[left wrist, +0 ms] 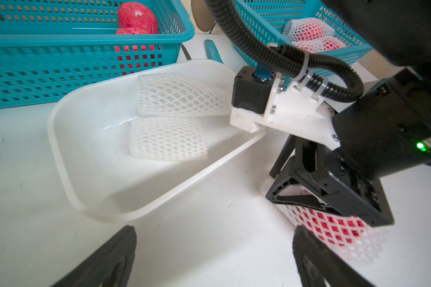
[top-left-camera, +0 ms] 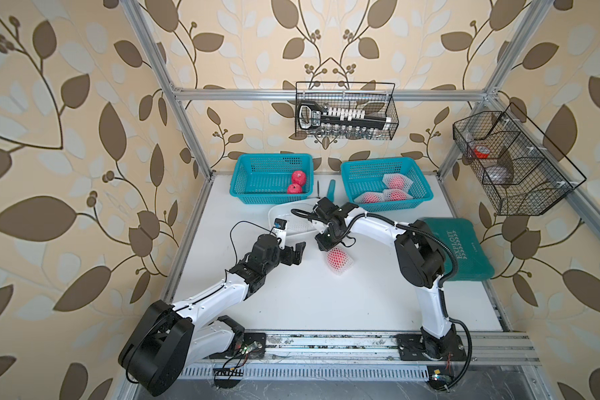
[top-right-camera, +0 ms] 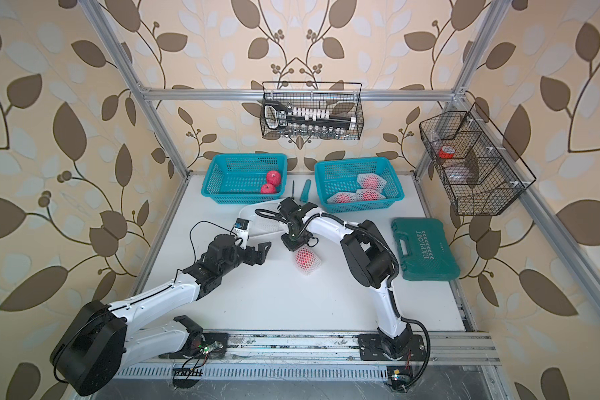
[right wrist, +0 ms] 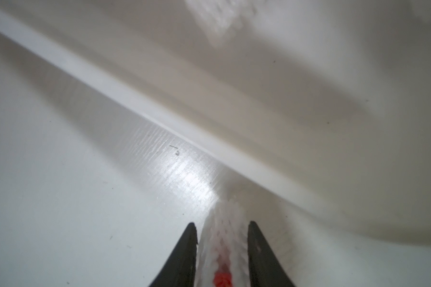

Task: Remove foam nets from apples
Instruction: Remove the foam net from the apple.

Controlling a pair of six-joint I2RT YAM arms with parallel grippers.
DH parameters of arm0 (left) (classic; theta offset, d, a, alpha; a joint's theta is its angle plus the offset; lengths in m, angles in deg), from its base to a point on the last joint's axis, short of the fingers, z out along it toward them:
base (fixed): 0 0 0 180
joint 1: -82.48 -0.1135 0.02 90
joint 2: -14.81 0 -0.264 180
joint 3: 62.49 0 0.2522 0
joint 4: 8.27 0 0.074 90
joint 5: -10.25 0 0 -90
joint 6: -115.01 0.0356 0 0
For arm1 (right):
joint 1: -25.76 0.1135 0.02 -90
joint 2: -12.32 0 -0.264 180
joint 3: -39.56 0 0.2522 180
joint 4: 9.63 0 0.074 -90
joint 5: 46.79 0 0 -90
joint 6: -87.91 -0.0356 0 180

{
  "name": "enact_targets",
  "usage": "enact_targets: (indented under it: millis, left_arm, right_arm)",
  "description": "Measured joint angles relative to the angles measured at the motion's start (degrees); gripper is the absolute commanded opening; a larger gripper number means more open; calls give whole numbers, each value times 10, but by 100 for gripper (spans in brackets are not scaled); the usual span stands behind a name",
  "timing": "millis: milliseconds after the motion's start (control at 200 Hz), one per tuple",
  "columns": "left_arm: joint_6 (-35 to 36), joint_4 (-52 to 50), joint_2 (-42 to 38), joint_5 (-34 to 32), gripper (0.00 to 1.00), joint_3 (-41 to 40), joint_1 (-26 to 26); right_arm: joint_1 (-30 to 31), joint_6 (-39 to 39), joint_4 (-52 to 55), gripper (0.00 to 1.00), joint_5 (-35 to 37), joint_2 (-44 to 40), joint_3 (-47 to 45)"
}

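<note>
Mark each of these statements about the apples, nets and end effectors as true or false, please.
1. The left basket holds two bare apples. True.
2. The white tub is empty. False: two empty foam nets lie in it.
3. The right end effector pinches the foam net of the apple on the table. True.
4. The left end effector holds an apple. False: it is open and empty.
5. Every apple in the right basket is bare. False: the three netted apples seen there all wear their sleeves.
</note>
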Motion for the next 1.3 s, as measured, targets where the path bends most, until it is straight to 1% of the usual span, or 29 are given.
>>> enact_targets:
  millis: [20, 115, 200, 230, 480, 610, 755, 840, 920, 1080, 1170, 1305]
  left_arm:
    - [0, 0, 0, 0, 99, 0, 0]
    - [3, -1, 0, -5, 99, 0, 0]
    - [6, -2, 0, -10, 99, 0, 0]
    - [7, -3, 0, -12, 99, 0, 0]
    - [10, -18, 0, -24, 99, 5, 0]
    - [10, -23, 0, -28, 99, 9, 0]
    - [12, -26, 6, -29, 99, 17, 0]
    - [13, -26, 16, -29, 99, 27, 0]
    - [16, -26, 26, -28, 99, 38, 0]
    - [25, -30, 31, -28, 99, 54, 0]
    - [28, -31, 31, -28, 99, 57, 0]
    - [29, -33, 37, -27, 99, 61, 0]
  right_arm:
    - [0, 4, -2, 17, -4, -1, 0]
    - [0, 7, -5, 14, -21, -4, 0]
    - [0, 8, -10, 8, -33, -5, -1]
    - [0, 10, -13, 0, -37, -6, -3]
    - [0, 15, -45, 0, -71, -53, -47]
    - [0, 14, -99, 0, -93, -97, -92]
    - [-10, 0, -220, 0, -137, -174, -198]
    - [-20, -15, -338, 0, -165, -210, -275]
    - [-26, -36, -449, 0, -182, -227, -344]
    - [-33, -70, -622, 0, -198, -241, -447]
    - [-38, -79, -694, 0, -201, -262, -492]
    - [-54, -89, -768, 0, -213, -274, -525]
